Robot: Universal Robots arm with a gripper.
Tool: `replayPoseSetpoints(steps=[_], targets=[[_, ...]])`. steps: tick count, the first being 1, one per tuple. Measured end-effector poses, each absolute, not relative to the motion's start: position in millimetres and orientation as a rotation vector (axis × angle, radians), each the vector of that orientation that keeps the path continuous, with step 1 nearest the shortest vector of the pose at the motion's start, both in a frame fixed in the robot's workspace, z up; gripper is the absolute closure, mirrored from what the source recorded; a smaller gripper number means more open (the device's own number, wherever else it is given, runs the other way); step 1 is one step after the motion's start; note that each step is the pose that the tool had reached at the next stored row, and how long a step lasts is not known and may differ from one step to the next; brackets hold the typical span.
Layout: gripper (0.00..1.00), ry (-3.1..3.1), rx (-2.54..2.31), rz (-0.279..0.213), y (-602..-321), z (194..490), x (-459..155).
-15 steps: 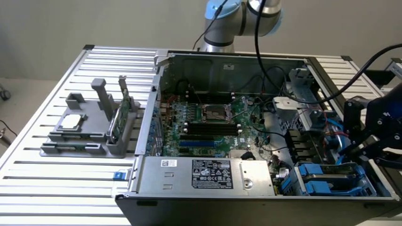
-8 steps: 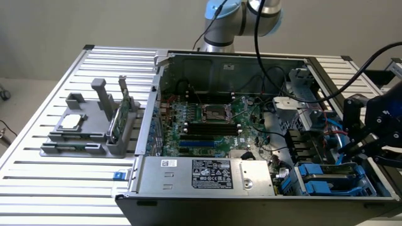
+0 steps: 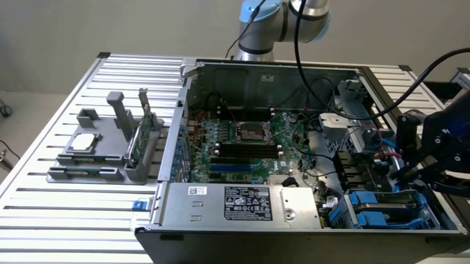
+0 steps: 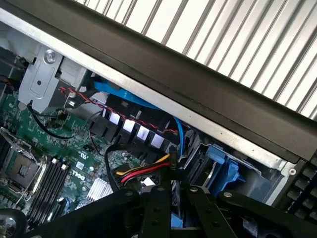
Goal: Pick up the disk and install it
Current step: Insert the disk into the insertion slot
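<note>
A slatted silver aluminium table [image 3: 66,220] carries a large black and grey open computer case [image 3: 294,242] that lies on its side with its interior exposed. Behind the case rises the grey and light-blue robot arm [image 3: 276,19]. Inside the case a green motherboard [image 3: 242,148] covers the floor. At its near edge lies a long silver power supply box [image 3: 235,204] with a black and white label.

On the exterior view's left, close beside the case, stands a grey plastic parts holder [image 3: 110,148]. It holds a thin green circuit card [image 3: 145,129] upright and a small square silver chip [image 3: 83,142] lying flat.

The black gripper [image 3: 413,175] hangs over the case's corner on the exterior view's right, above the drive bay. Whether it is closed on anything, I cannot tell. In the wrist view its black linkages [image 4: 173,210] converge close together over the bay.

The disk [image 3: 378,208], a flat silver-grey drive in a blue plastic carrier, sits in that drive bay. It is below the gripper and slightly towards the exterior view's left of it. In the wrist view its blue carrier [image 4: 224,168] shows just beyond the gripper, beside a bundle of red, yellow and black cables [image 4: 141,173].
</note>
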State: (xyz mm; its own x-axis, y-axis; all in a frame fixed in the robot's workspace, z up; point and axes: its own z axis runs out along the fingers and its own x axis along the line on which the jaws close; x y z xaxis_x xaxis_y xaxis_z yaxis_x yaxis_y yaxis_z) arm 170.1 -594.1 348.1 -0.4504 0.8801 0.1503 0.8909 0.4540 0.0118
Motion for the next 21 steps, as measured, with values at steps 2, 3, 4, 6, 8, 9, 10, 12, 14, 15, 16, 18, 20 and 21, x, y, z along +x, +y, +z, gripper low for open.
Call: replayPoseSetpoints(steps=[2,3,4,6,8,9,10,12,14,15,16,18,20,21], targets=[[0.84,-2.567,-1.575,-0.13,-594.0,348.1,169.6],[0.84,-2.564,-1.576,-0.128,-594.0,348.1,169.3],[0.84,-2.561,-1.578,-0.126,-594.0,348.2,169.2],[0.84,-2.552,-1.581,-0.12,-593.9,348.3,169.0],[0.84,-2.544,-1.586,-0.116,-594.0,348.2,168.7],[0.84,-2.541,-1.59,-0.115,-594.0,348.1,168.5],[0.84,-2.538,-1.595,-0.115,-594.0,348.1,168.4],[0.84,-2.532,-1.608,-0.114,-594.0,348.1,168.3],[0.84,-2.526,-1.618,-0.113,-594.0,348.1,167.7],[0.84,-2.525,-1.621,-0.113,-594.0,348.2,167.2],[0.84,-2.525,-1.622,-0.112,-593.9,348.2,166.2],[0.84,-2.525,-1.622,-0.111,-593.9,349.4,163.3],[0.84,-2.525,-1.622,-0.111,-594.0,351.2,159.5],[0.84,-2.525,-1.623,-0.111,-593.9,352.0,157.7]])
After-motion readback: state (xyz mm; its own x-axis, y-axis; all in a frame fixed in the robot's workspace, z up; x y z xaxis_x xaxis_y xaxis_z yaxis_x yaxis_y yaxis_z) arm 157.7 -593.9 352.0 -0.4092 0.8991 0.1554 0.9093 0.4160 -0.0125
